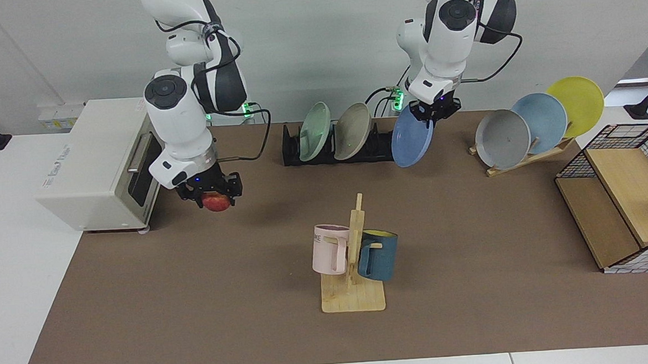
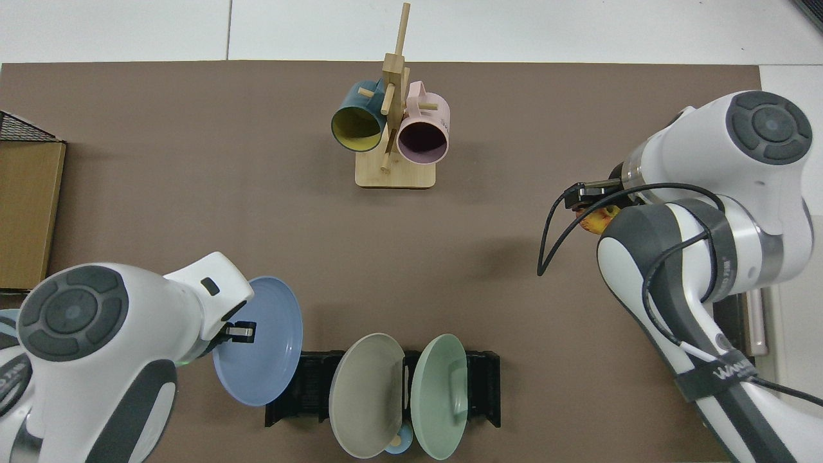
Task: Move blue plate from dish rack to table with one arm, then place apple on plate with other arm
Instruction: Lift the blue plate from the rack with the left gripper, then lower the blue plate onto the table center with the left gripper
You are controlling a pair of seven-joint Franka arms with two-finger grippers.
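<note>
The blue plate (image 1: 412, 142) hangs tilted in the air just off the end of the black dish rack (image 1: 292, 151), clear of its slots. My left gripper (image 1: 434, 111) is shut on the plate's upper rim. From above, the blue plate (image 2: 260, 344) sits beside the dish rack (image 2: 492, 393), with the left gripper (image 2: 239, 332) on its edge. The red and yellow apple (image 1: 217, 201) is held well above the table (image 1: 197, 299) in my right gripper (image 1: 211, 194), which grips it with its jaws wide apart. The apple (image 2: 596, 220) shows partly under the right gripper (image 2: 588, 200).
A green plate (image 1: 314, 131) and a beige plate (image 1: 353, 130) stand in the rack. A toaster oven (image 1: 101, 160) is beside the right arm. A mug stand (image 1: 353, 258) holds two mugs mid-table. A wooden stand with three plates (image 1: 537, 121) and a wire-and-wood crate (image 1: 624, 188) lie beyond.
</note>
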